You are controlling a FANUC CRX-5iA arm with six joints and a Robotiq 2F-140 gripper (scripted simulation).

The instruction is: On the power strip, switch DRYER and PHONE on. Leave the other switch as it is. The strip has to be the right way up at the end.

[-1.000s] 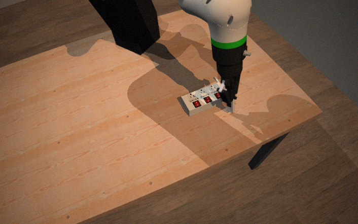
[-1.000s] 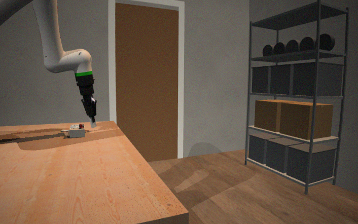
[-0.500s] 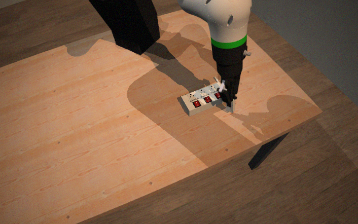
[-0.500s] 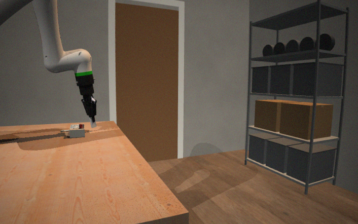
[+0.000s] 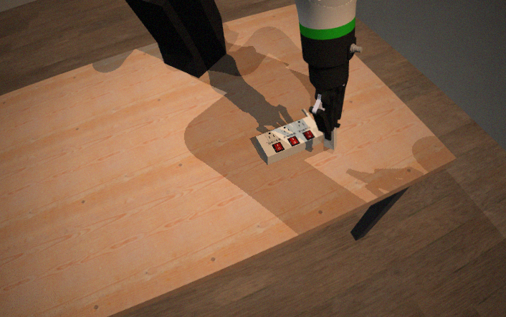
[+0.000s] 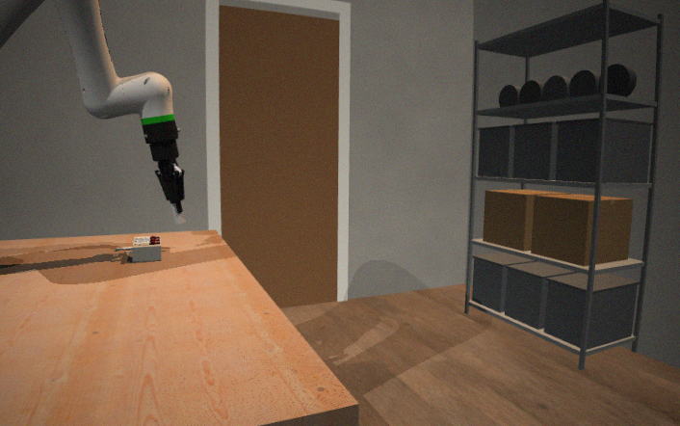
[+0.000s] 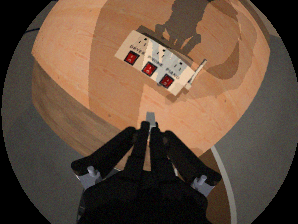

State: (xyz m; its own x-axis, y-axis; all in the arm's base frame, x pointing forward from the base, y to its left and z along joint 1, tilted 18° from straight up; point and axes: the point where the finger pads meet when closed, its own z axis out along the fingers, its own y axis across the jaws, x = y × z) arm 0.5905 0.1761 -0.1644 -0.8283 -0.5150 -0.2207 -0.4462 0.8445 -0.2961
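clenched empty gripper (image 7: 150, 120) hovering clear of power strip (image 7: 160, 64), strip at twelve o'clock in wrist view, long axis ten-to-four.

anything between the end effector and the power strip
Nothing: in the exterior view only open air separates the shut end effector from the power strip below it.
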